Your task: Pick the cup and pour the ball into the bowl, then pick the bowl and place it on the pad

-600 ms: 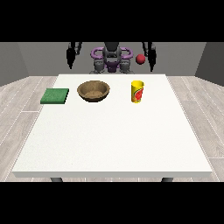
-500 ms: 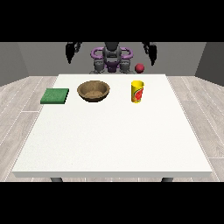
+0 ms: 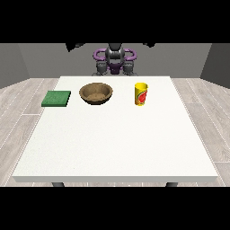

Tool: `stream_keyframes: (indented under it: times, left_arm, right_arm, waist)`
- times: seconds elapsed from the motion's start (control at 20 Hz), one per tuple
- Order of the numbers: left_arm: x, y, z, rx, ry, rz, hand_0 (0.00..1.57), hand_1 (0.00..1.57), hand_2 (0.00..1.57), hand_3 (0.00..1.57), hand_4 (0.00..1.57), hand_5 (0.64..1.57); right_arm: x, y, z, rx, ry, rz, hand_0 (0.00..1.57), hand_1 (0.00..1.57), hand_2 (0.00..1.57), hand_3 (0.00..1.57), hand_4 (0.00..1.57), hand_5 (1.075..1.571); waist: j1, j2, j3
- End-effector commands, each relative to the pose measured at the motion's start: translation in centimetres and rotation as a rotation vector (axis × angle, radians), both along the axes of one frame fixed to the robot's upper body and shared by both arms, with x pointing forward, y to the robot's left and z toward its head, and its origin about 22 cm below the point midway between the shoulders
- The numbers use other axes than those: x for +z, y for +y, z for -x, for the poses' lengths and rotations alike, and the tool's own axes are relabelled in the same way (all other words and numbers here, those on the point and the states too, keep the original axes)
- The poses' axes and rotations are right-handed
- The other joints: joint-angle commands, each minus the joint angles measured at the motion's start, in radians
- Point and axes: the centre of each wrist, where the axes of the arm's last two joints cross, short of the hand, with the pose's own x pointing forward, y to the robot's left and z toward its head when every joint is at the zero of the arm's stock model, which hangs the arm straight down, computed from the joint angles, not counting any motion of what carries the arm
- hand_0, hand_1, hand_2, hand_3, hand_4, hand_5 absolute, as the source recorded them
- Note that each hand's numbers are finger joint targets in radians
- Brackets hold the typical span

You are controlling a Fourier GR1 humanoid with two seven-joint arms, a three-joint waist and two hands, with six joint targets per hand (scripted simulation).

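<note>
A yellow cup [image 3: 141,94] with a red mark stands upright on the white table [image 3: 115,143], at the far right of the row. To its left sits a brown wooden bowl [image 3: 96,93], with nothing showing inside. A flat green pad [image 3: 56,98] lies further left. No ball is visible anywhere. Both arms are raised. Only a dark tip of the hand at the view's left [image 3: 74,45] and of the hand at the view's right [image 3: 149,44] shows at the scene's top edge, far above the objects.
The robot's torso [image 3: 115,60] stands behind the table's far edge. The wide near half of the table lies in front of the row of objects. Wooden floor surrounds the table.
Both arms have lifted, so the hands now sit at the top edge. The red ball that was falling beside the hand at the view's right no longer shows.
</note>
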Motion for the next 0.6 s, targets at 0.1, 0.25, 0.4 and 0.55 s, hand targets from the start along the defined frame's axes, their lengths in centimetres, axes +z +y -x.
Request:
stream_keyframes:
  times: [0.1, 0.25, 0.4, 0.55]
  left_arm:
    - [3.7, -2.1, 0.7, -0.023, -0.114, 0.008, 0.0, 0.0, 0.0, 0.0, 0.0, 1.49]
    - [3.7, 0.7, -0.5, 0.0, -0.163, -0.05, 0.0, 0.0, 0.0, 0.0, 0.0, 1.453]
    - [2.8, 2.0, -3.5, 0.02, -0.254, -0.074, 0.0, 0.0, 0.0, 0.0, 0.0, 1.384]
    - [6.2, 1.7, -6.1, 0.027, -0.324, -0.123, 0.0, 0.0, 0.0, 0.0, 0.0, 1.335]
  right_arm:
    - [0.6, -0.5, -0.1, -0.013, -0.097, -0.023, 0.0, 0.0, 0.0, 0.0, 0.0, 1.566]
    - [-0.4, 1.3, -0.2, 0.006, -0.109, -0.017, 0.0, 0.0, 0.0, 0.0, 0.0, 1.566]
    - [1.6, 1.2, -2.4, 0.086, -0.198, 0.001, 0.0, 0.0, 0.0, 0.0, 0.0, 1.562]
    - [2.3, -0.2, -4.7, 0.08, -0.272, -0.013, 0.0, 0.0, 0.0, 0.0, 0.0, 1.566]
  waist:
    - [0.019, 0.094, 0.0]
    - [0.008, 0.146, -0.0002]
    - [-0.033, 0.278, -0.0005]
    - [-0.033, 0.371, 0.0003]
